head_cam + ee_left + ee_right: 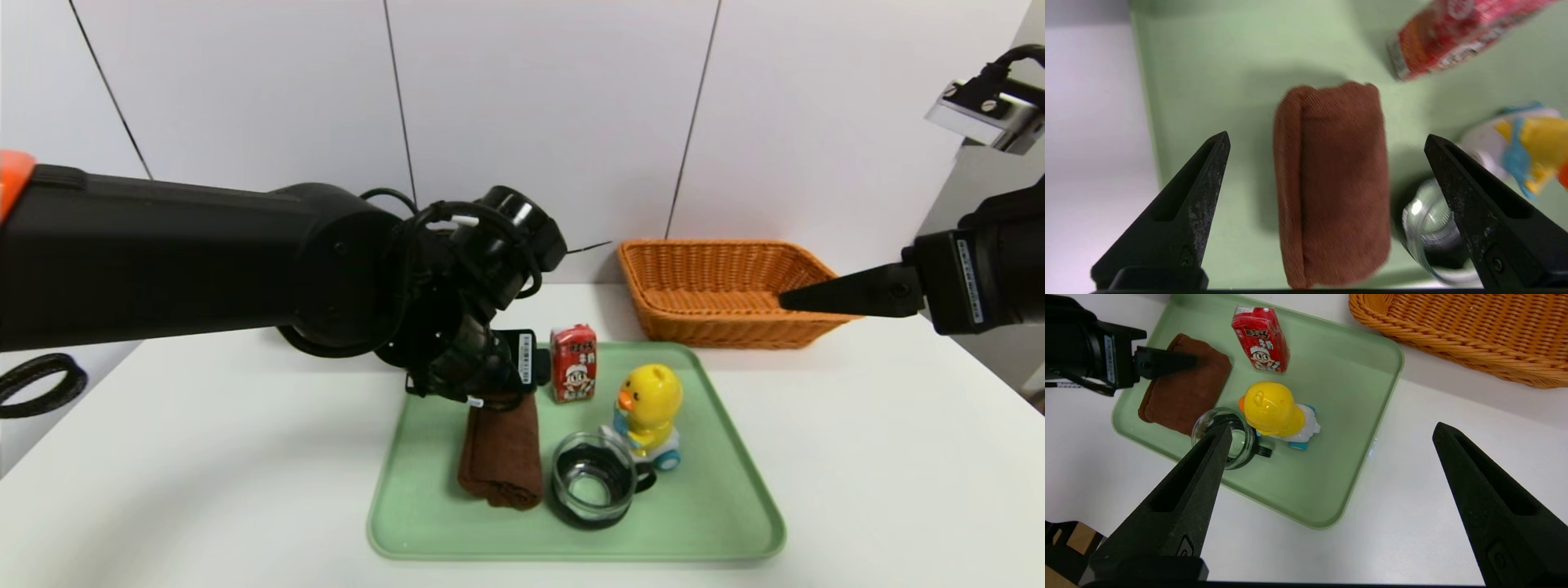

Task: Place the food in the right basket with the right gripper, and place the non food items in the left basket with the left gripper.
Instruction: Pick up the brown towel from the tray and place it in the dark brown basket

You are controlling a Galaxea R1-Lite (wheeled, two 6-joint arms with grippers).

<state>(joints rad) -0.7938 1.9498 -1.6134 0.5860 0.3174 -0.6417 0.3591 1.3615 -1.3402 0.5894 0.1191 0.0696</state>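
The rolled brown towel lies on a green tray. My left gripper hangs open just above its far end, one finger on each side, not touching it. The red drink carton stands at the tray's back. The yellow duck toy and the glass cup sit beside the towel. My right gripper is open and empty, raised in front of the orange basket. The left basket is out of view.
The tray sits mid-table on the white tabletop. My left arm spans the left half of the head view and hides what is behind it. A black cable loop hangs at the far left edge.
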